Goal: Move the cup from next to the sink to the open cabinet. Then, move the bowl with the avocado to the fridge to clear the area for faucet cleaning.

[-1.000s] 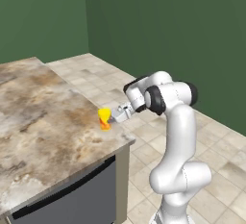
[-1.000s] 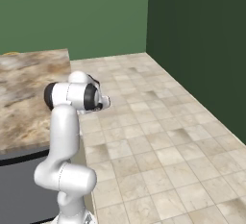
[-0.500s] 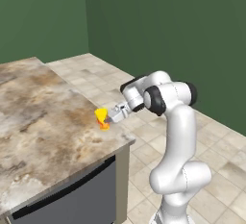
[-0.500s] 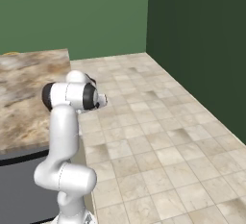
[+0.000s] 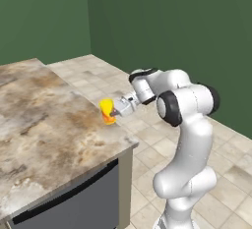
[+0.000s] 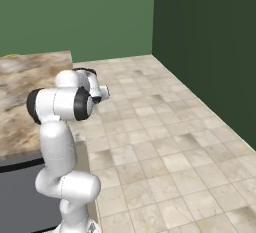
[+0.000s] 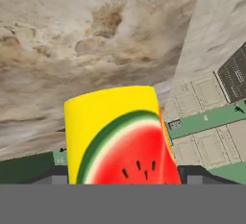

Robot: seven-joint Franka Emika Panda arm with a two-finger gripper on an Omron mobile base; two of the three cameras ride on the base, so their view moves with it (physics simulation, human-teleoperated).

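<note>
Cup (image 5: 106, 111) is held lifted off the counter (image 5: 44, 125) near its corner edge, watermelon print facing the hand camera. Gripper (image 5: 115, 111) is closed on cup from the side. Advice: keep lifting straight up, keep it level, clear the counter edge before swinging toward the cabinet.

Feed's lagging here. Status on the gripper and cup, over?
Gripper at the cup, jaws either side, cup held. Cup lifted off the counter near its corner. Nothing in the way.

Cup's (image 7: 122, 136) rim cut off by hand view's bottom edge, hand's (image 5: 116, 110) fingers mostly hidden behind cup, desk (image 5: 44, 125) cut off at left edge
</note>
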